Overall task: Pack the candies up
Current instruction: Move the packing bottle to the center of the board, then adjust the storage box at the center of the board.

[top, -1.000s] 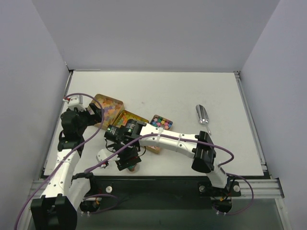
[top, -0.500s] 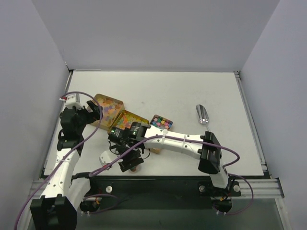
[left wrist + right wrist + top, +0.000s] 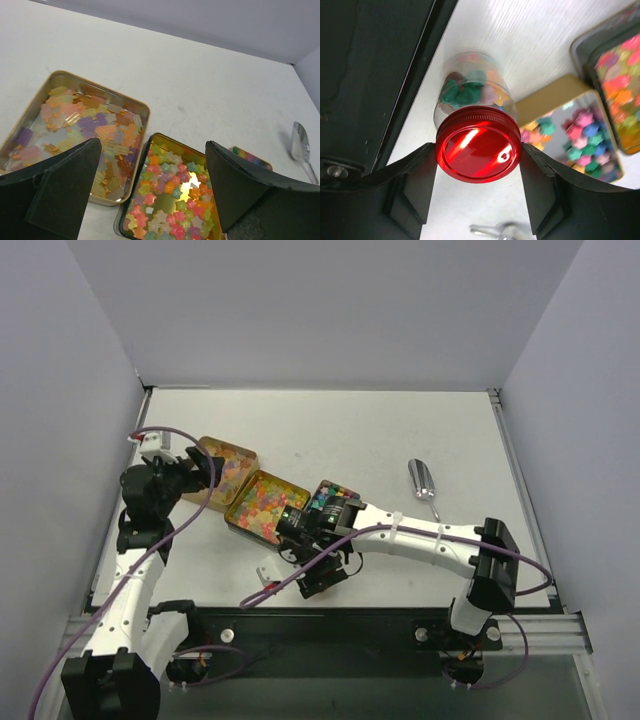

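Rightward along the near edge of the table the right arm has been swinging over the last second, carrying the jar from in front of the middle tin to just in front of the right tin.

Most of the candies are lying in three open tins set in a row. Flat pastel pieces are filling the left tin, star-shaped ones the middle tin, and bright mixed ones the right tin. A few green, pink and orange candies are sitting inside the clear jar.

The right gripper is gripping the jar by its red lid, with a finger pressing on either side, so those candies are lying just beyond its fingertips; the right tin is showing close behind the jar.

The left gripper is hovering with its fingers spread wide and nothing between them, and the left and middle tins are lying below and ahead of it.

A metal scoop is resting well apart, to the right of the tins.
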### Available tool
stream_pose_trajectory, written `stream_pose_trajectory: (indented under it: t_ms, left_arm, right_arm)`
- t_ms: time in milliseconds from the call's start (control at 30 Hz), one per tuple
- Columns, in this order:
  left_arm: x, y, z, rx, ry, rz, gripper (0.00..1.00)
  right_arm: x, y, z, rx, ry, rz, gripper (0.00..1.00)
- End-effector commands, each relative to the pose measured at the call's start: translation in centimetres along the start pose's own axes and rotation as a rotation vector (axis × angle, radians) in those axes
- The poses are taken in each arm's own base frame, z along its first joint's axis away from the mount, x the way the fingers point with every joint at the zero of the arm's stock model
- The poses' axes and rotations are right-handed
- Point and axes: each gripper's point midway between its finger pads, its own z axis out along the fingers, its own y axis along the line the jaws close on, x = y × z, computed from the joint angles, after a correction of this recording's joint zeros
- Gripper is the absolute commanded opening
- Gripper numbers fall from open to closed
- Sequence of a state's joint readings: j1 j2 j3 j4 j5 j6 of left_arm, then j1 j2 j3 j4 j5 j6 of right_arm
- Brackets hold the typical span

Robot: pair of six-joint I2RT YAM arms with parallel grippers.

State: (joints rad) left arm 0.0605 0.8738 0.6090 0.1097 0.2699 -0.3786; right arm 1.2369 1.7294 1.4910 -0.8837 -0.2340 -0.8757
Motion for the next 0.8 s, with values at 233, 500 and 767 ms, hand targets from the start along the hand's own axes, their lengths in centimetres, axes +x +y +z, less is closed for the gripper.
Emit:
stream_pose_trajectory:
  t_ms: [233,500,767]
  left_arm:
    - [6.1,-11.5,-2.8,0.585,0.127,0.194,0.96]
    - [14.7,-18.4,-6.8,0.75,0.202,0.285,0.95]
    - [21.4,-22.7,-8.5,0.793,0.166,0.366,0.94]
  right_arm:
    - [14.6,8.3,-0.5,-0.242,0.323,0.252,0.45]
    - [19.1,7.6,-1.7,-0.193,0.322,0.43,0.45]
    - [18.8,7.9,-2.5,-0.156,0.244,0.551,0.46]
